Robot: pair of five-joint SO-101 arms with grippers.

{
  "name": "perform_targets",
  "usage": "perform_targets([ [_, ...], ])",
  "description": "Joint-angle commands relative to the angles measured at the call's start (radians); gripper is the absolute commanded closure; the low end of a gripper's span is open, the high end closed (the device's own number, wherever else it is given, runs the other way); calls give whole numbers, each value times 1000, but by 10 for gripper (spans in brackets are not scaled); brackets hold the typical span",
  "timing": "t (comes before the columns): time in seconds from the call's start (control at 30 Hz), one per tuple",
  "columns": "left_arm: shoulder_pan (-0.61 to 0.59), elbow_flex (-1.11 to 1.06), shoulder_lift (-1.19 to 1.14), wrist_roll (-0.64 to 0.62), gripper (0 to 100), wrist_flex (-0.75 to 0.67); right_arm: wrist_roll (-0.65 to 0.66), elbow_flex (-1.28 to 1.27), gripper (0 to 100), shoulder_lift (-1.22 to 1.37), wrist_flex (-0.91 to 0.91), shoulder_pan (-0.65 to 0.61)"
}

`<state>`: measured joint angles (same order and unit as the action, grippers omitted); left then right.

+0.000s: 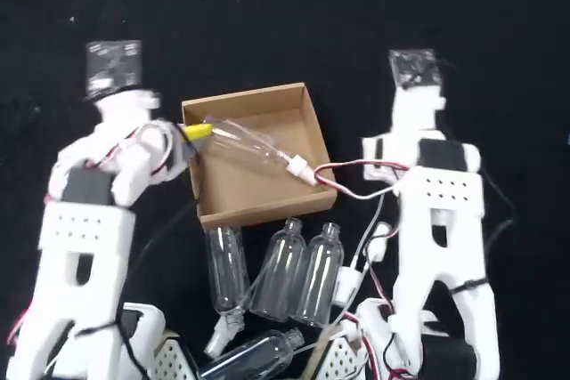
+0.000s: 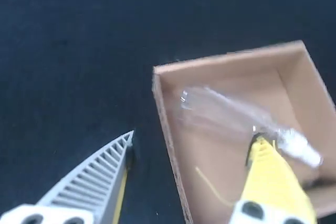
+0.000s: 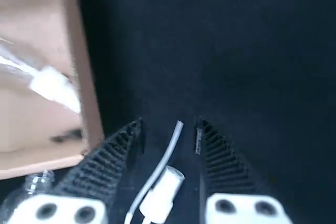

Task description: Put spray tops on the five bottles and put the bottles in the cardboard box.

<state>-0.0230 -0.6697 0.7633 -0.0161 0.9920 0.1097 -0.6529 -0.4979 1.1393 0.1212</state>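
Observation:
The cardboard box (image 1: pixel 267 198) sits mid-table. A clear bottle (image 1: pixel 249 141) with a white spray top (image 1: pixel 298 166) lies slanted inside it. My left gripper (image 1: pixel 191 135) is open at the box's left wall (image 2: pixel 168 129), its yellow finger (image 2: pixel 268 169) inside beside the bottle (image 2: pixel 226 111) and its grey finger (image 2: pixel 105 174) outside. My right gripper (image 3: pixel 168 124) is open over the black table just right of the box (image 3: pixel 86 87). A loose white spray top (image 3: pixel 163 192) with its tube lies between the fingers, touching neither.
Several clear bottles lie in front of the box: three side by side (image 1: pixel 279 264) and one nearer (image 1: pixel 254 353). The leftmost (image 1: pixel 225 264) seems to have a white top at its near end. Red and white cables (image 1: pixel 352 180) run from the right arm (image 1: pixel 436 193).

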Motion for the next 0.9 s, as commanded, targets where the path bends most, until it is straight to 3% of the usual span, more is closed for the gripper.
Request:
perform_targets([
  [0.0, 73, 166, -206, 204, 688, -20, 9, -56, 867, -54, -23, 78],
  [0.13, 111, 337, -402, 506, 688, 86, -2, -166, 867, -54, -109, 98],
  [0.23, 120, 450, -525, 634, 689, 143, -32, -228, 867, -53, -173, 94],
  [0.6, 147, 607, -776, 789, 689, 144, -34, -240, 867, -53, -189, 92],
  [0.87, 216, 598, -833, 816, 693, -17, -34, -259, 867, -53, -190, 92],
])
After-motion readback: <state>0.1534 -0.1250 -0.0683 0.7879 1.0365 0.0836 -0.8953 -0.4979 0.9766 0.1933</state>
